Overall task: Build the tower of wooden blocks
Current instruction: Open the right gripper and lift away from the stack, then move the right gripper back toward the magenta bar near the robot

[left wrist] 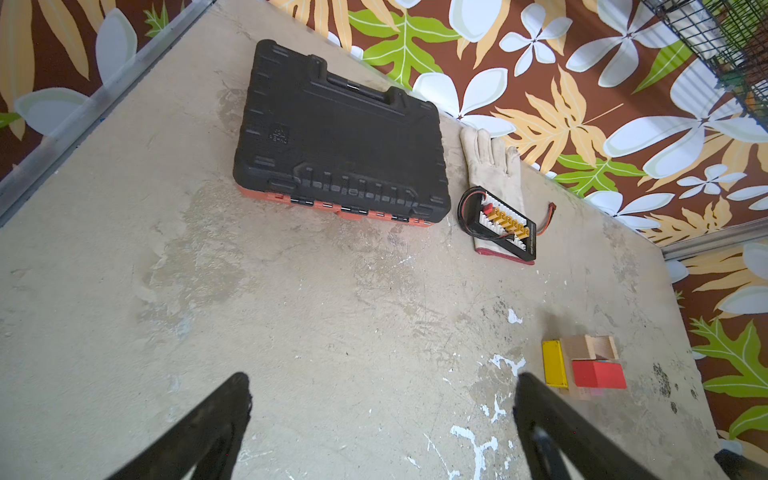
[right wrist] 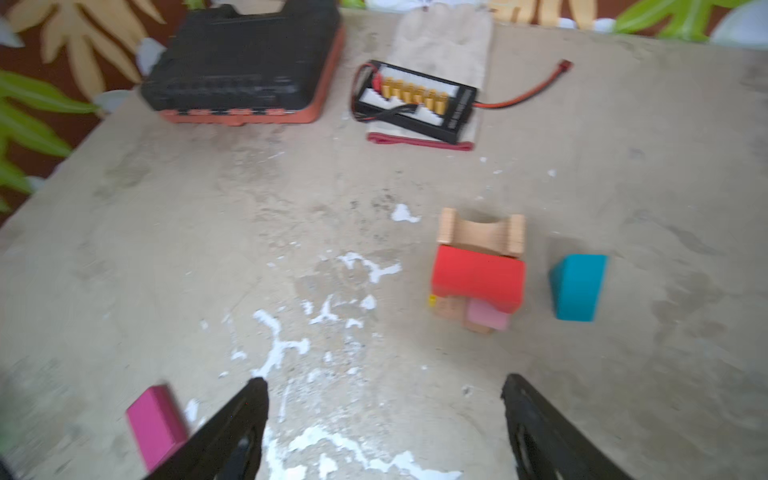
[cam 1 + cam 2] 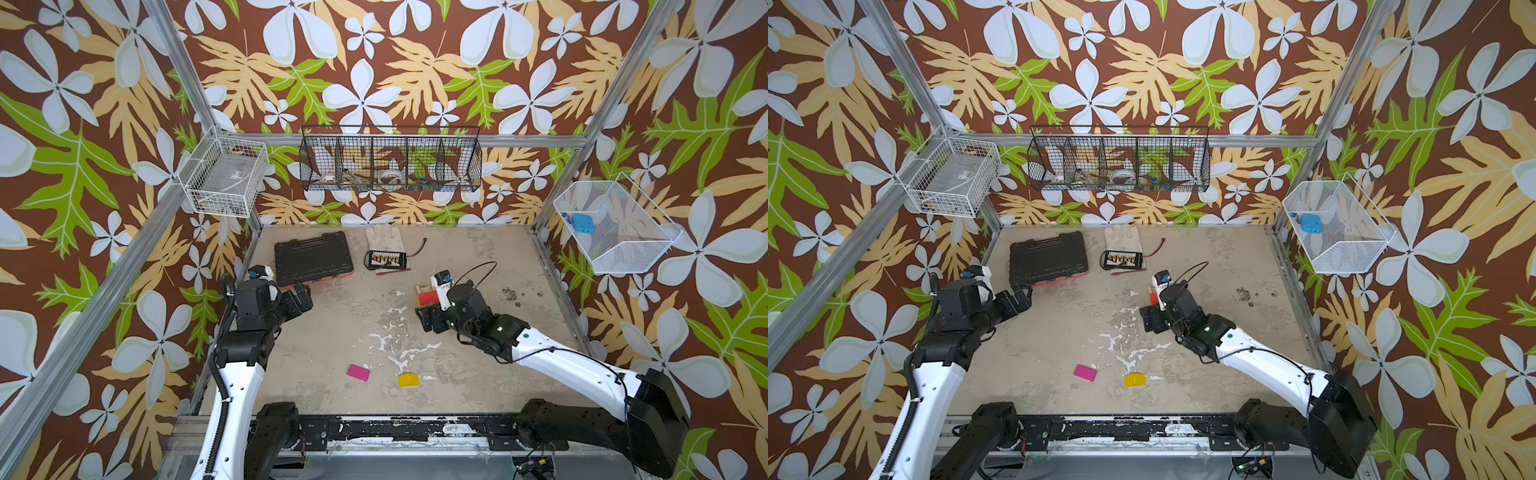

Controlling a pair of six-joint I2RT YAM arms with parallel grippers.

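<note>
Tower [image 2: 478, 274] is standing half-built to the right of the tool case [image 2: 241, 54], the teal wedge [image 2: 577, 286] lying just beside it, while your right gripper [image 2: 384, 380] is hanging wide and empty nearby, and you are likely heading next to the front of the table, by the pink block.

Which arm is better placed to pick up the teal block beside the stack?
Right. The right tool is open and empty, just short of the stack and the teal block. The left tool hangs far off, by the black case.
</note>
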